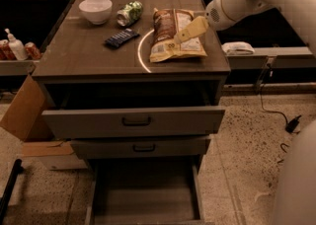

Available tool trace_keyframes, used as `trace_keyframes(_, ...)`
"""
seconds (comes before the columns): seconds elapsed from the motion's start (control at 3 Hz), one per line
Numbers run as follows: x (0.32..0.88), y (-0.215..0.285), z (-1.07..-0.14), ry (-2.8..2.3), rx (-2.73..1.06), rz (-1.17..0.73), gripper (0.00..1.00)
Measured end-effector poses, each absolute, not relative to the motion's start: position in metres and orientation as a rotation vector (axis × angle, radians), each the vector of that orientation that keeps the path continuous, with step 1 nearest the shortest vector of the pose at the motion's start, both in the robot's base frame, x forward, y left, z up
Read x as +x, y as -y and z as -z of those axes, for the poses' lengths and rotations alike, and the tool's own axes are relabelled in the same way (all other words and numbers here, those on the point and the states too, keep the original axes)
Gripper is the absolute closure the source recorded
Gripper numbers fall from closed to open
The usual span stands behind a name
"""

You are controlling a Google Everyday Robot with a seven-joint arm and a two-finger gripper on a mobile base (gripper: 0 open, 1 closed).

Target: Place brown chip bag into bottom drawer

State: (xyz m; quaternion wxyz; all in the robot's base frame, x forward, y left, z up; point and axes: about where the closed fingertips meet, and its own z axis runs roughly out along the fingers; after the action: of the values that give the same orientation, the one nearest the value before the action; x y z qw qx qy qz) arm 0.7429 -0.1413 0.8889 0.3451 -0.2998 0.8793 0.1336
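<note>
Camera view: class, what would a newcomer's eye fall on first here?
The brown chip bag lies on the right side of the cabinet top, with the robot's hand over its right edge. Below, the bottom drawer stands pulled open toward the camera.

Pulled out at floor level, bottom drawer (pixel 145 197), front part open from above; overhanging its rear, two upper drawers (pixel 133 120), only the top one partly out. On the worktop (pixel 84 58), gripper (pixel 180 35) over brown chip bag (pixel 168 41) at right; can (pixel 129 13), packet (pixel 121 37), bowl (pixel 96 10) to left.
</note>
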Motion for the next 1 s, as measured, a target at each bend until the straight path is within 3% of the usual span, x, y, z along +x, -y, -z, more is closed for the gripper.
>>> trace_keyframes(1.0,0.778,0.103,-0.897,-2.318,-0.616,-0.358,0.0)
